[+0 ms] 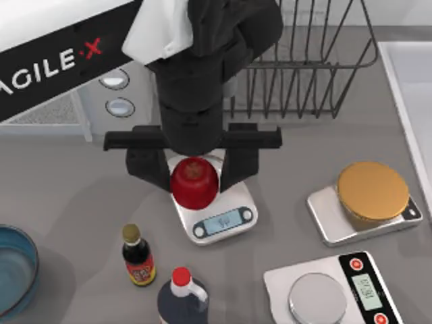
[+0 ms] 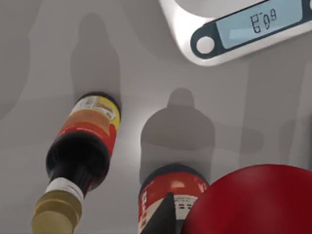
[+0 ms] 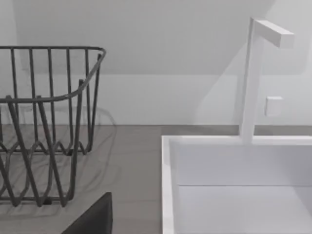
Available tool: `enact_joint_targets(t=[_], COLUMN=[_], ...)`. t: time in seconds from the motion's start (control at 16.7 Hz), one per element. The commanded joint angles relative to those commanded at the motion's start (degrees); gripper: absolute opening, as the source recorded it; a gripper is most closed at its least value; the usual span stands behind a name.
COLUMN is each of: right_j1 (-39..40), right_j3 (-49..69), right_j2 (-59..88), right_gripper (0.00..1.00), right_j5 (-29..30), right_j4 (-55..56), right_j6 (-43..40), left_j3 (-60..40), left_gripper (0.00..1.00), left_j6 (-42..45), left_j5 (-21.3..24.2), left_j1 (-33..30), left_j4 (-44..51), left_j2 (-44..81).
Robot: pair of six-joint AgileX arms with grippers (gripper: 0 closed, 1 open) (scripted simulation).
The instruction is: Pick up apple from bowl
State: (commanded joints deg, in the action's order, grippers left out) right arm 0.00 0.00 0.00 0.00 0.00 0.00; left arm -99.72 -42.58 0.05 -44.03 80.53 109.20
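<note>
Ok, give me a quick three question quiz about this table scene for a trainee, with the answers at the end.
1. True or false: the apple lies in the blue bowl.
2. Which thing is directly below the apple in the top view? A) the small white scale B) the gold plate C) the wire rack
3. Fill in: the small sauce bottle has a ____ coloured cap.

Key
1. False. The left gripper holds the apple between its fingers above the small white scale; the bowl sits at the table's left edge.
2. A
3. Gold.
</note>
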Motion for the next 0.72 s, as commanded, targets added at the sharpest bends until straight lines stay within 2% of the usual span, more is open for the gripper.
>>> enact_joint_targets(t=[0.36, 0.72], right_j1=[0.0, 0.0], right_j3=[0.0, 0.0], right_j2=[0.0, 0.0], right_gripper=[1.00, 1.00], right_j5=[0.0, 0.0], right_j4=[0.0, 0.0], right_j6=[0.0, 0.0], left_j3=[0.7, 9.0], left_gripper=[0.00, 0.00], left_j6=[0.4, 3.7], left_j5=[0.0, -0.9], left_j1=[0.1, -0.4], left_j4=[-0.8, -12.1], left_j2=[-0.1, 0.7])
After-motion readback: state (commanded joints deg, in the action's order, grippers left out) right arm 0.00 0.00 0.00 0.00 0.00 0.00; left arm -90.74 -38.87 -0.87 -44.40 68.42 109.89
